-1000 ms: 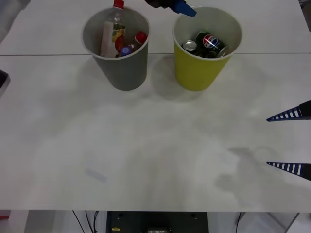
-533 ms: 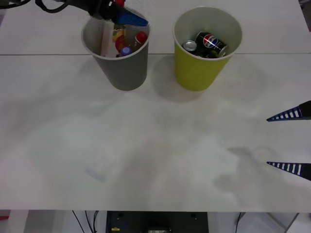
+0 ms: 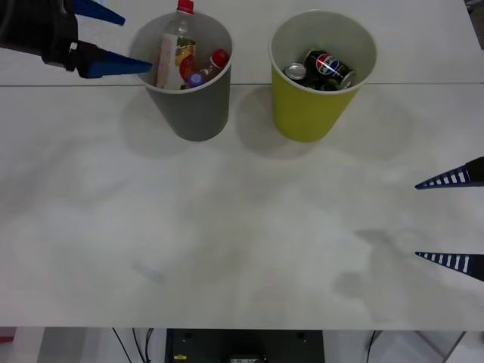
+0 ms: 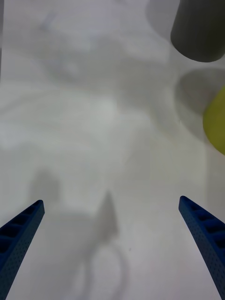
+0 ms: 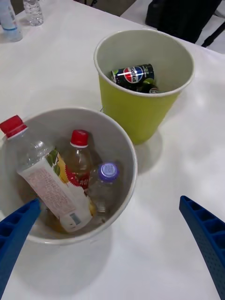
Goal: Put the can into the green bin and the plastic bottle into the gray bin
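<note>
Left hand [image 3: 113,38] spread wide, empty, beside gray bin [image 3: 189,106]; right hand [image 3: 452,219] parked, released

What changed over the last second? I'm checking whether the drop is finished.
The left gripper moved from above the green bin, across the gray bin, to that bin's left, fingers open and empty. The bottles, the can and the right gripper stayed put.
</note>
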You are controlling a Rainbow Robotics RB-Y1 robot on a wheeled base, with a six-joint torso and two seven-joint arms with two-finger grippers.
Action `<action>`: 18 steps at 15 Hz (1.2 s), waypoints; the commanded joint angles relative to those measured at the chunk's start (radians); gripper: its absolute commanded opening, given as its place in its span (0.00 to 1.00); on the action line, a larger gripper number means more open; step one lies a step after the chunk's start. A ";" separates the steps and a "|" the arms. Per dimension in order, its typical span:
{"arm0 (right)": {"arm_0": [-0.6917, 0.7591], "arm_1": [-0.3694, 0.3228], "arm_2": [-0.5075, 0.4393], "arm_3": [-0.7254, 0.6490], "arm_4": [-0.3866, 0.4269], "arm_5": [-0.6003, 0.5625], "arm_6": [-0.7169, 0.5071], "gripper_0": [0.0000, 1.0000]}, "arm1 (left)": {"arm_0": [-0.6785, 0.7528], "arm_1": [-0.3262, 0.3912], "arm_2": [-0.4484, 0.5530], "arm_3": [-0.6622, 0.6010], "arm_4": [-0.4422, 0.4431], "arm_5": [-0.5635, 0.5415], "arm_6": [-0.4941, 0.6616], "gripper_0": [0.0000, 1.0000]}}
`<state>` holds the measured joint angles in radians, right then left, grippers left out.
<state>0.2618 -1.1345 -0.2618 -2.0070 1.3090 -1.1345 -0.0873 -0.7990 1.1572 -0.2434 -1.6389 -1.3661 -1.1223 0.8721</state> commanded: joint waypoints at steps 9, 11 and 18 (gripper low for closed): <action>0.000 0.000 0.000 0.000 0.000 0.000 0.000 1.00 | 0.641 -0.013 0.447 -0.207 0.032 -0.091 -0.541 1.00; 0.000 0.000 0.000 0.000 0.000 0.000 0.000 1.00 | 0.704 -0.014 0.472 -0.226 0.019 -0.129 -0.650 1.00; 0.000 0.000 0.000 0.000 0.000 0.000 0.000 1.00 | 0.850 -0.076 0.539 -0.226 0.051 -0.174 -0.841 1.00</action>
<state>0.2618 -1.1345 -0.2618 -2.0071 1.3090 -1.1345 -0.0873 0.0383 1.0906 0.2907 -1.8645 -1.3190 -1.2959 0.0380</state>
